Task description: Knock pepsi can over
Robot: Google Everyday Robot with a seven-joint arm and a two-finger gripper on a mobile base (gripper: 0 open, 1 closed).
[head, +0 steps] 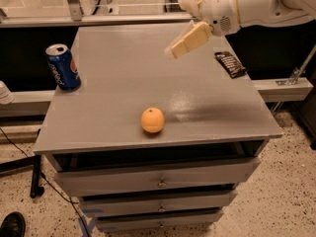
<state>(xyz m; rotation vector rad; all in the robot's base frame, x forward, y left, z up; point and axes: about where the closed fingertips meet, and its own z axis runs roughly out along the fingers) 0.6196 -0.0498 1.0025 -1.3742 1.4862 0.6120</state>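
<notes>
The pepsi can is blue with a silver top. It stands upright at the left edge of the grey cabinet top. My gripper hangs above the back middle of the top, well to the right of the can and not touching it. Its cream fingers are spread apart with nothing between them. The white arm reaches in from the upper right.
An orange lies near the front middle of the top. A flat black packet lies at the right edge. Drawers are below the top. A rail runs along the back and a shoe shows on the floor at the left.
</notes>
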